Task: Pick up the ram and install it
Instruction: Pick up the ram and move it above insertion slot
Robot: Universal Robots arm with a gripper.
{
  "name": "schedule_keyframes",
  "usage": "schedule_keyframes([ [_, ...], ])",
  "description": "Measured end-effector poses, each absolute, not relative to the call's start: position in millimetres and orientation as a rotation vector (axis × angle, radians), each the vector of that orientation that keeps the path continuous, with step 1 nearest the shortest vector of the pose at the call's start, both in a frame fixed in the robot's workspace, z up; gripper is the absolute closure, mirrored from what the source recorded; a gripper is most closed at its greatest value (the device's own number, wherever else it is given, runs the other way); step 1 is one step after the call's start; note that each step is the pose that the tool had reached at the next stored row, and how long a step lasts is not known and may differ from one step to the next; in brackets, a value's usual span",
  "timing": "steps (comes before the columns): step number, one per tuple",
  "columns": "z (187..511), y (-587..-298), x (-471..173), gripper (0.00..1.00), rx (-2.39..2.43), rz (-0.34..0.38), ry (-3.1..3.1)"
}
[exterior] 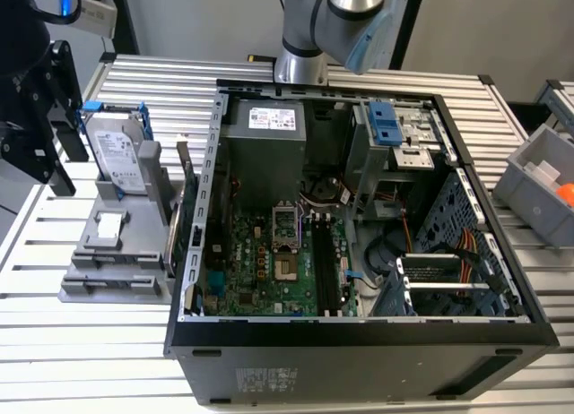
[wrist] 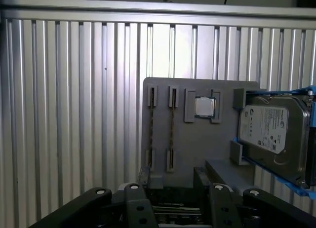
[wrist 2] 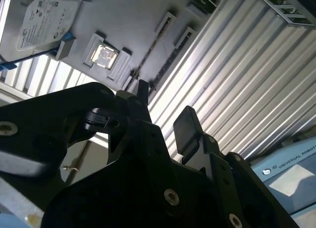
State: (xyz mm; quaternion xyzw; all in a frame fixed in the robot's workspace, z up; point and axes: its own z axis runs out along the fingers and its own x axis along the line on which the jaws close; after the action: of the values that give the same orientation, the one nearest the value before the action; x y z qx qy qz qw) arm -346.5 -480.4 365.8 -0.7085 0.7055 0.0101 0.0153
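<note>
The end effector [wrist: 172,174], spread and empty, is hovering near one end of the ram [wrist: 172,124], which is pointing lengthwise away.

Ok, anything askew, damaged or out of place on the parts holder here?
Nothing stands out. The two ram sticks sit straight in the grey holder, the chip lies flat in its recess, the hard drive stands in its bracket, and the open gripper holds nothing.
</note>
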Motion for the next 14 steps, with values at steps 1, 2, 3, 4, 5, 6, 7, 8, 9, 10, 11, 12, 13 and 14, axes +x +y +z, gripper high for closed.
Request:
schedule_keyframes([
  [1, 365.1, -480.4, -346.5, 0.0, -2.204, 0.031, 2.195],
  [2, 364.4, -480.3, -346.5, 0.0, -2.204, 0.031, 2.195],
  [3, 363.6, -480.3, -346.5, 0.0, -2.204, 0.031, 2.195],
  [4, 362.9, -480.4, -346.5, 0.0, -2.204, 0.031, 2.195],
  [5, 362.1, -480.3, -346.5, 0.0, -2.204, 0.031, 2.195],
  [6, 361.4, -480.3, -346.5, 0.0, -2.204, 0.031, 2.195],
  [7, 360.7, -480.3, -346.5, 0.0, -2.204, 0.031, 2.195],
  [8, 360.0, -480.4, -346.5, 0.0, -2.205, 0.031, 2.195],
  [9, 359.2, -480.3, -346.5, 0.0, -2.205, 0.032, 2.195],
  [10, 358.7, -480.3, -346.5, 0.0, -2.205, 0.032, 2.195],
  [11, 358.2, -480.3, -346.5, 0.0, -2.205, 0.032, 2.195],
  [12, 357.8, -480.3, -346.5, 0.0, -2.205, 0.032, 2.196],
  [13, 357.7, -480.3, -346.5, 0.0, -2.205, 0.032, 2.196],
  [14, 357.7, -480.4, -346.5, 0.0, -2.205, 0.032, 2.196],
])
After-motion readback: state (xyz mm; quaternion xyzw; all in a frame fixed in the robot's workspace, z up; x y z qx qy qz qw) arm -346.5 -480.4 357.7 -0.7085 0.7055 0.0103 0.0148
